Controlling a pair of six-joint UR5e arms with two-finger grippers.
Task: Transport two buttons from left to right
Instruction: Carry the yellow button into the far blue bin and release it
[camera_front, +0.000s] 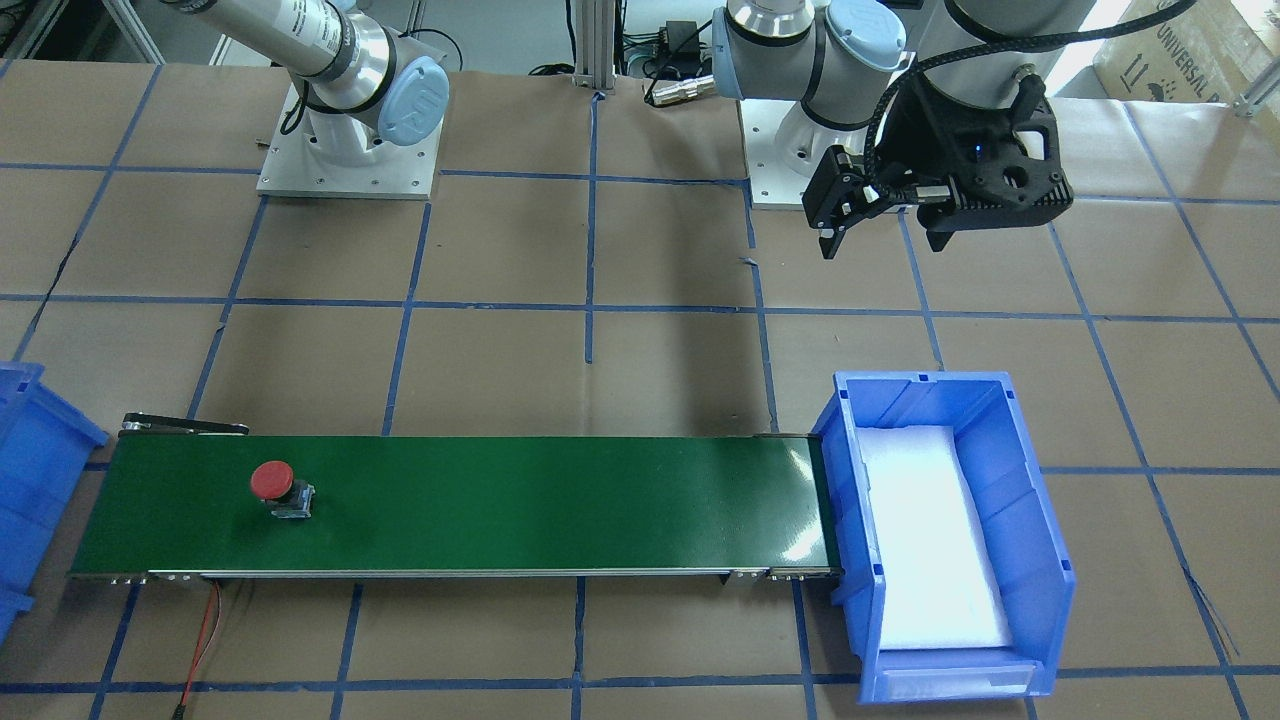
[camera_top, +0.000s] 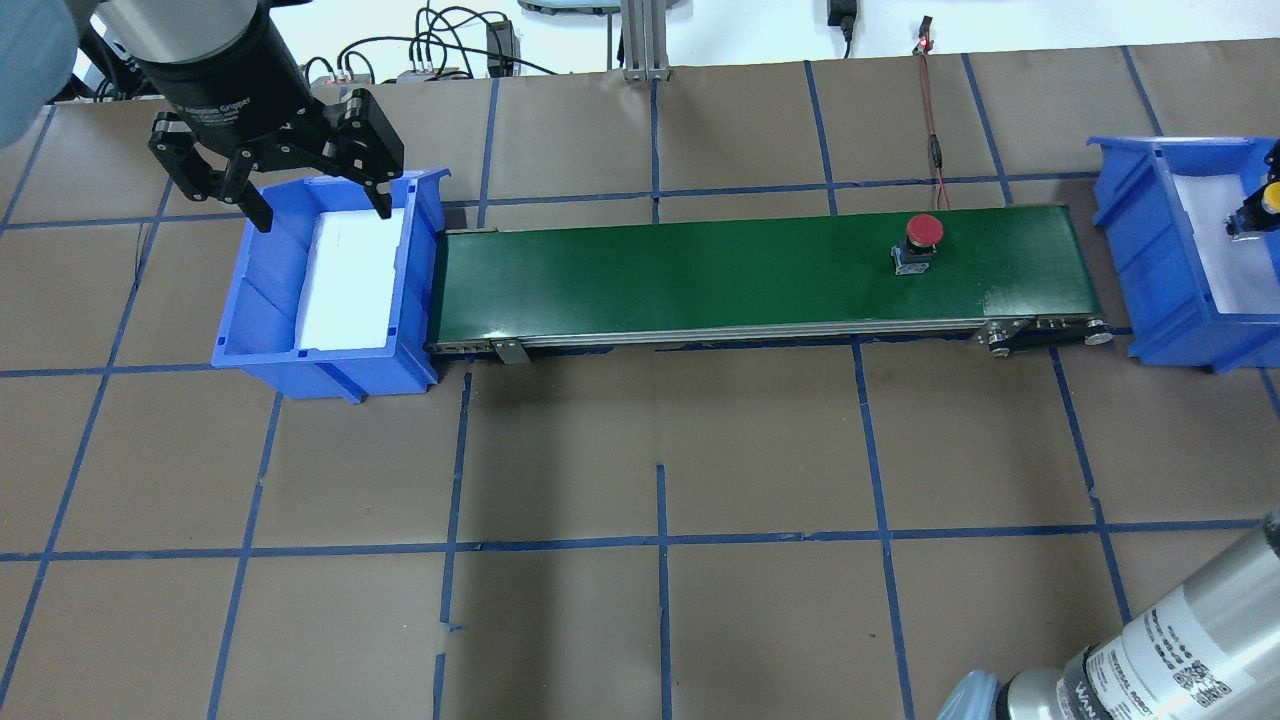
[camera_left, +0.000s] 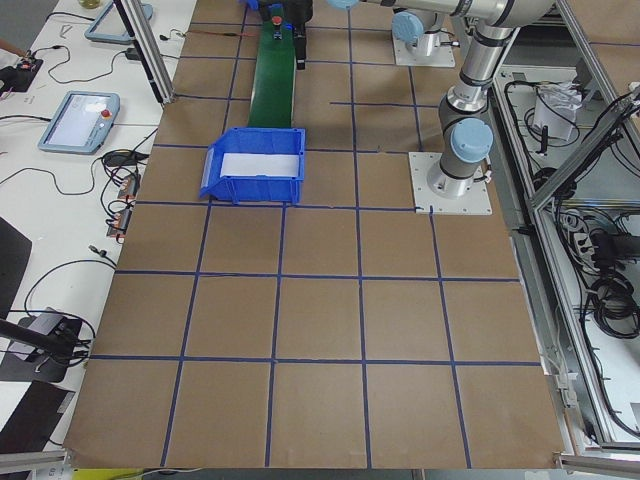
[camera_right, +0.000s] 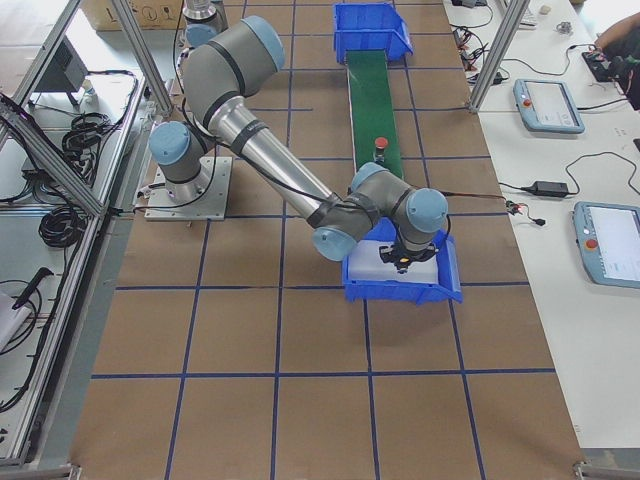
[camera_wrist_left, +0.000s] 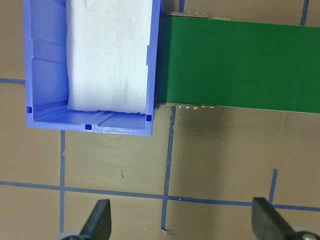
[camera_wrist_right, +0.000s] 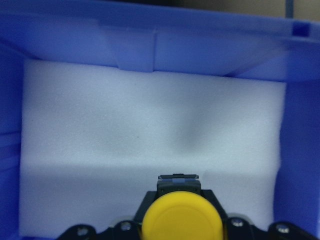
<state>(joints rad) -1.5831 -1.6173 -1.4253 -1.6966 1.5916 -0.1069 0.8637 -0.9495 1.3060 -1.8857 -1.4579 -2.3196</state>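
Note:
The red button (camera_front: 275, 485) stands on the green conveyor belt (camera_front: 550, 500) near its right-bin end; it also shows in the overhead view (camera_top: 920, 240). My right gripper (camera_wrist_right: 179, 200) is shut on the yellow button (camera_wrist_right: 181, 220) and holds it inside the right blue bin (camera_top: 1150, 200), over the white foam. The yellow cap shows at the overhead view's right edge (camera_top: 1272, 197). My left gripper (camera_top: 322, 212) is open and empty, high above the left blue bin (camera_top: 260, 330). Its fingertips (camera_wrist_left: 102, 220) are spread wide in the left wrist view.
The left bin (camera_front: 1040, 520) holds only a white foam pad (camera_front: 925, 540). The conveyor runs between the two bins. A red-and-black cable (camera_top: 935, 150) lies behind the belt. The table is brown paper with a blue tape grid.

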